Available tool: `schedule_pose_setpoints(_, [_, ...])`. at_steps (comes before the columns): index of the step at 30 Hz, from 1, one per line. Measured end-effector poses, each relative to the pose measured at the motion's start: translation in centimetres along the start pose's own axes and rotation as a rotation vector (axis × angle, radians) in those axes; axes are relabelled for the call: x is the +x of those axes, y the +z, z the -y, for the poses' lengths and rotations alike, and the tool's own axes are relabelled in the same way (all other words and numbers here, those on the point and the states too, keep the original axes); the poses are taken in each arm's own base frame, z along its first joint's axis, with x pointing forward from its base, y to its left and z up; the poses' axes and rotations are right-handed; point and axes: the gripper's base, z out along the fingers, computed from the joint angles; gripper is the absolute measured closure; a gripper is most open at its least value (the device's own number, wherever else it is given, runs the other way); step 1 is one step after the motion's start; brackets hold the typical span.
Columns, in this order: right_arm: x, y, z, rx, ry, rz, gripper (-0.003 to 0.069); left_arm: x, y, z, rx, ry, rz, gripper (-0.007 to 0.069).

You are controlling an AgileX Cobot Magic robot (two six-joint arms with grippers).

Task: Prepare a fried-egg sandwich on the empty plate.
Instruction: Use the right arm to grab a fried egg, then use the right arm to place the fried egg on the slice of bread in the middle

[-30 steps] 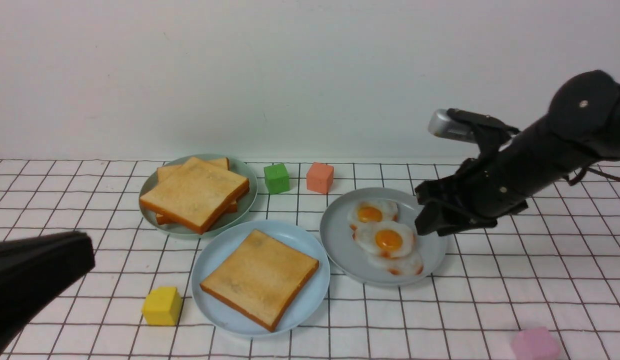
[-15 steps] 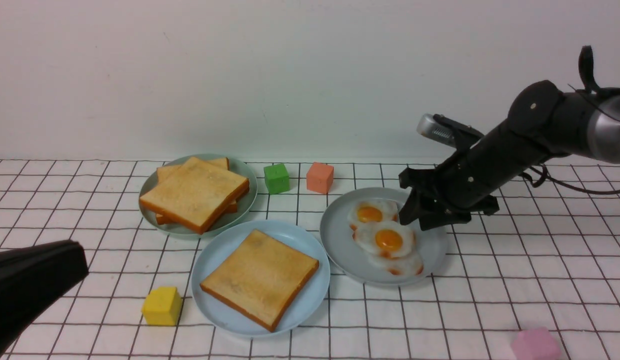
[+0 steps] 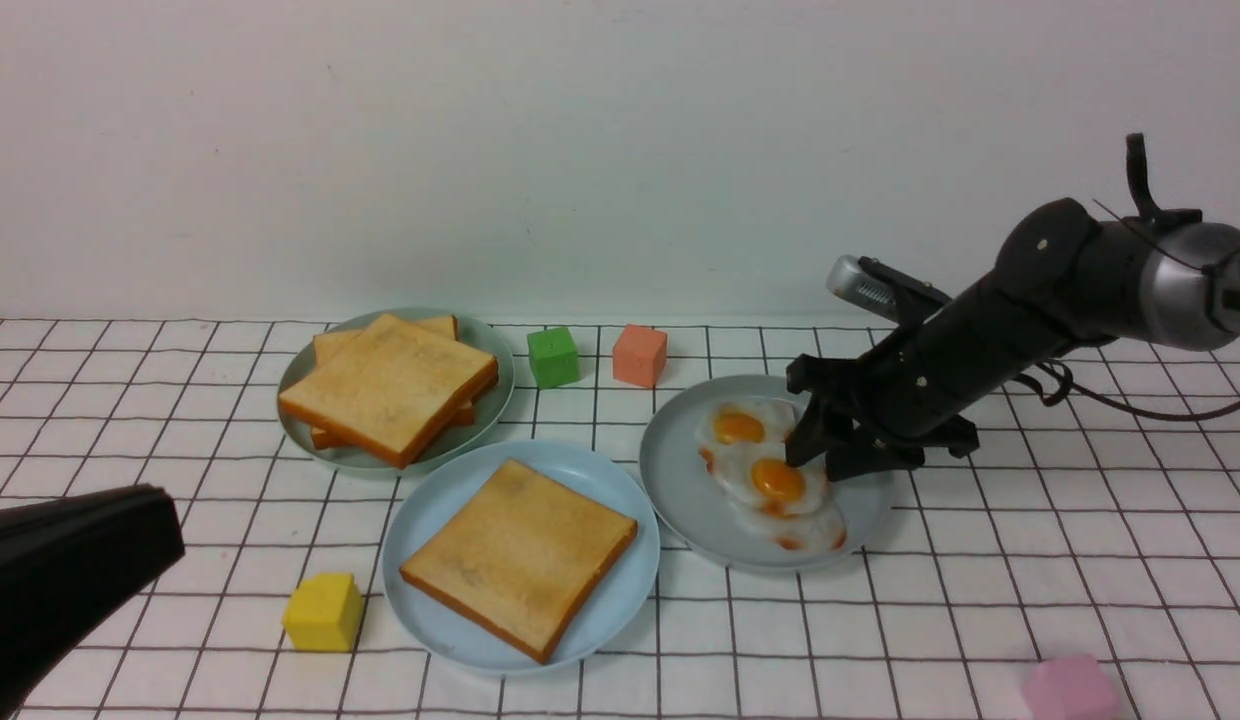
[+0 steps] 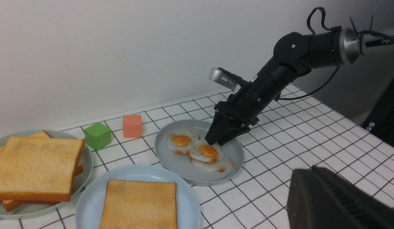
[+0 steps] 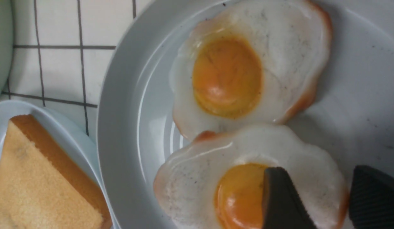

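The light blue plate (image 3: 430,520) in front centre holds one golden toast slice (image 3: 520,555). To its right, a grey plate (image 3: 680,500) carries three overlapping fried eggs; the middle egg (image 3: 775,480) lies on top. My right gripper (image 3: 815,462) is open and low over that egg (image 5: 247,178), one finger over the yolk and the other past the egg's rim. In the right wrist view nothing is clamped between the right gripper's (image 5: 316,171) fingers. My left gripper (image 3: 170,505) hangs shut and empty at the near left, far from the plates.
A pale green plate (image 3: 500,365) at the back left holds a pile of toast (image 3: 390,385). A green cube (image 3: 553,357) and a salmon cube (image 3: 640,355) stand behind the plates. A yellow cube (image 3: 323,612) sits near left, a pink cube (image 3: 1070,688) near right.
My right arm has swung left and down, bringing its gripper from the grey plate's right rim onto the top egg. The left arm has barely shifted.
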Motion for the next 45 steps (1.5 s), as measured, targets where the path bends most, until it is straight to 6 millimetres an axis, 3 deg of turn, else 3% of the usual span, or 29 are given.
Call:
schedule_pose_setpoints(22, [0.0,0.4,0.1,-0.012,0.021,-0.001,0.034,0.2,0.0,0.0,0.002,-0.007,-0.018,0.0638])
schedule_pose_setpoints(24, [0.0,0.4,0.1,-0.012,0.021,0.003,0.0365,0.2,0.0,0.0,0.002,-0.007,-0.018,0.0638])
schedule_pose_setpoints(29, [0.0,0.4,0.1,-0.016,0.027,-0.004,0.0504,0.2,0.0,0.0,0.002,-0.007,-0.018,0.0638])
schedule_pose_setpoints(32, [-0.1,0.0,0.1,-0.025,0.035,-0.005,0.053,0.2,0.0,0.0,0.002,-0.007,-0.018,0.0638])
schedule_pose_setpoints(36, [-0.2,-1.0,-0.3,-0.035,0.016,0.004,0.0552,0.2,0.0,0.0,0.002,-0.008,-0.018,0.0638])
schedule_pose_setpoints(44, [-0.1,-7.1,-3.8,-0.141,-0.062,0.048,0.0579,0.2,0.0,0.0,0.0,-0.002,-0.021,0.0638])
schedule_pose_setpoints(45, [0.3,-8.3,-5.0,-0.183,-0.091,0.046,0.0579,0.2,0.0,0.0,-0.004,0.008,-0.027,0.0638])
